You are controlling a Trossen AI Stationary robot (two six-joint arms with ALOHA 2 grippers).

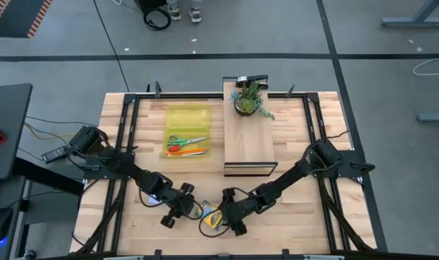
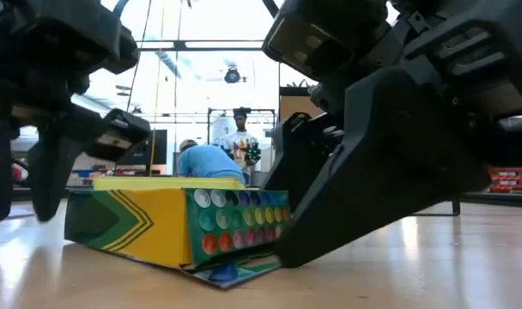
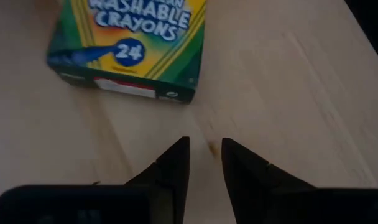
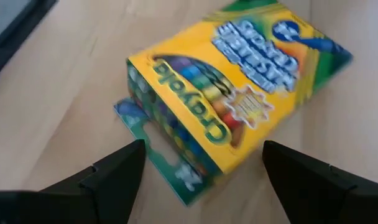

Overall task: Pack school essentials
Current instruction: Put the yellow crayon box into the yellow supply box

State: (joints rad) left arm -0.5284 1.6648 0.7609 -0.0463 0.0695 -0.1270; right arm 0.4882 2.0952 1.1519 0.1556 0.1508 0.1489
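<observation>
The green-and-yellow crayon box (image 1: 212, 215) lies on the table near its near edge, between my two grippers. Its opened end flap (image 4: 145, 134) is spread on the wood under it (image 2: 227, 275). My right gripper (image 4: 204, 165) is wide open, with a finger on each side of that flap end. My left gripper (image 3: 204, 146) hovers just left of the box (image 3: 130, 46), open by a narrow gap and holding nothing. Green-handled scissors (image 1: 185, 140) and orange pencils (image 1: 187, 151) lie in a yellow case (image 1: 188, 128). The notepad is partly visible beneath my left arm. My right gripper comes at the crayon box's flap end (image 2: 244, 223) low and slanting from the table's right. In the low view a finger (image 2: 330, 223) stands right against that end. I cannot tell whether it touches the box.
A light wooden board (image 1: 250, 137) with a potted plant (image 1: 248, 100) on its far end stands right of the yellow case. Bare wood surrounds the crayon box. People show in the room beyond the far edge (image 2: 211, 159).
</observation>
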